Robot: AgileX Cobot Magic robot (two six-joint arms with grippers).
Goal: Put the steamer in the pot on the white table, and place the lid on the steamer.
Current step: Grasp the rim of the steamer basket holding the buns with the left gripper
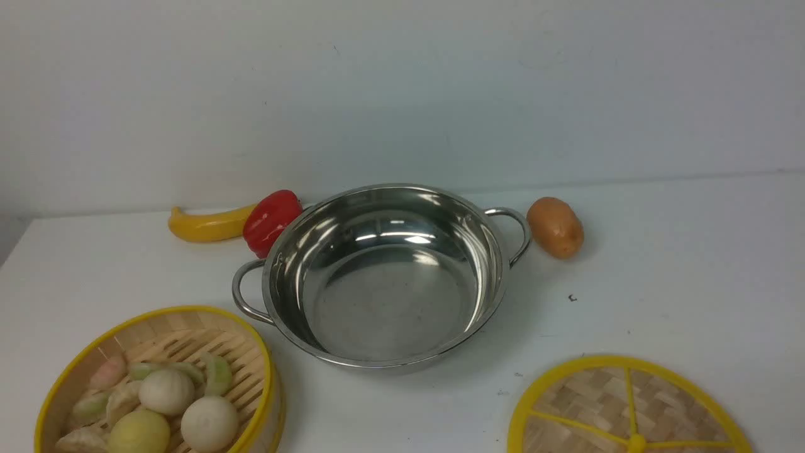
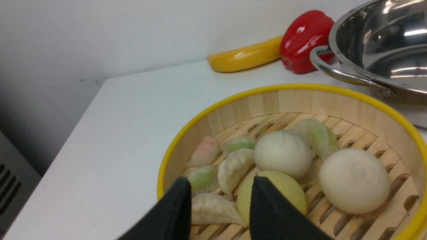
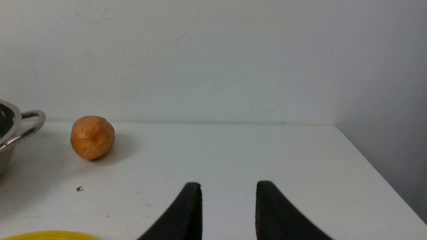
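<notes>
The steel pot (image 1: 383,277) stands empty at the middle of the white table (image 1: 679,251). The bamboo steamer (image 1: 94,352), holding buns and dumplings, sits at the front left, apart from the pot. It also shows in the left wrist view (image 2: 300,100). The woven lid (image 1: 629,409) lies flat at the front right; its yellow rim (image 3: 50,236) shows in the right wrist view. My left gripper (image 2: 221,181) is open above the steamer's near side, holding nothing. My right gripper (image 3: 228,185) is open over bare table, holding nothing. Neither gripper shows in the front view.
A yellow banana (image 1: 207,224) and a red pepper (image 1: 270,220) lie behind the pot on the left. A brown potato (image 1: 555,227) lies right of the pot's handle (image 1: 512,229). The wall is close behind. The table's right edge (image 3: 383,180) and left edge (image 2: 66,133) are near.
</notes>
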